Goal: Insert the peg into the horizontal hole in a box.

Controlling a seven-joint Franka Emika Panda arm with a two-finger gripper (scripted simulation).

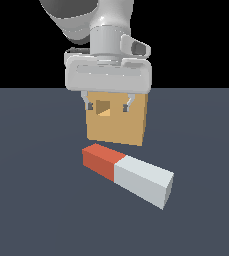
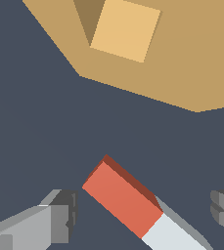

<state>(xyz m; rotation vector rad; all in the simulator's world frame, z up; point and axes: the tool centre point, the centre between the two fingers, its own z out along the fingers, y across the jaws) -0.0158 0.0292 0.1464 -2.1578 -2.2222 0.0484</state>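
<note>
Wrist view: jaws apart, empty | peg (image 2: 133, 205) white end cut off | box (image 1: 117, 122) top cut off by frame

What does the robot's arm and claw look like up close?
The arm is smooth, rounded and glossy light grey to white. It ends in a wide, pale, boxy claw with two short grey fingers tipped with darker ridged pads. No cables or markings show.

Dark slate floor (image 1: 31, 210); peg (image 1: 128, 175) lying flat, box (image 1: 117, 122) resting behind it, apart.
</note>
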